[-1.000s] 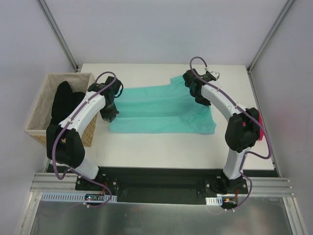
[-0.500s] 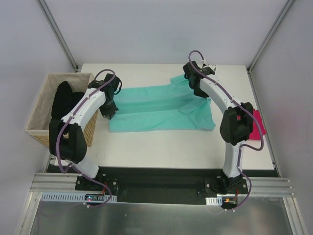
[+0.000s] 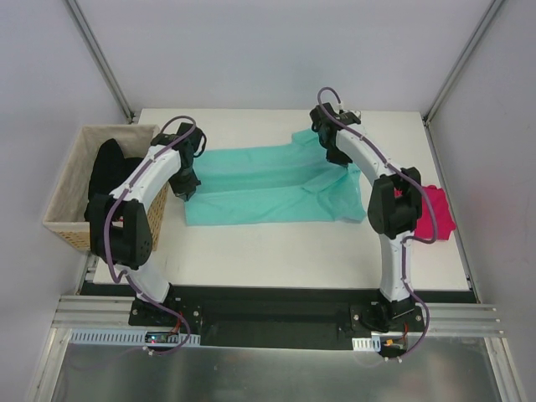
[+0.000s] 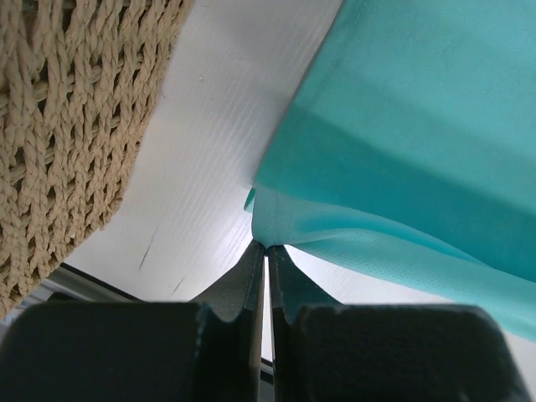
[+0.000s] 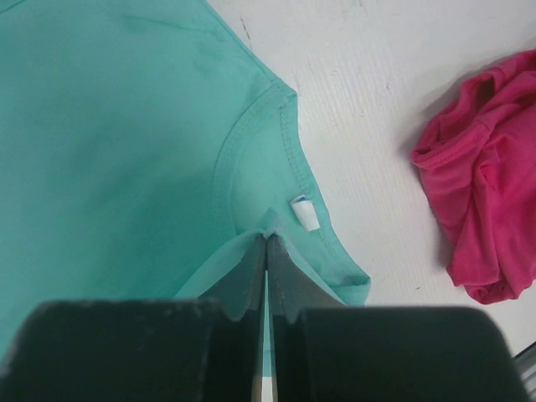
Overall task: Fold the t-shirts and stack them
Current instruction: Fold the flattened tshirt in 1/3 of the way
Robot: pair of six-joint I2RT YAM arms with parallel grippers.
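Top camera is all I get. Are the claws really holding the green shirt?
Observer: Yes. The left claw is shut on an edge fold of the green shirt.
Operator: And the other claw?
Observer: The right claw is shut on cloth by the collar, beside a little white tag.
Operator: Does the other shirt touch it?
Observer: No. The pink shirt lies crumpled, with bare table between them.

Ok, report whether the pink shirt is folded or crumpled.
Crumpled. The pink shirt lies in a bunched, wrinkled heap on the table, apart from the teal shirt.
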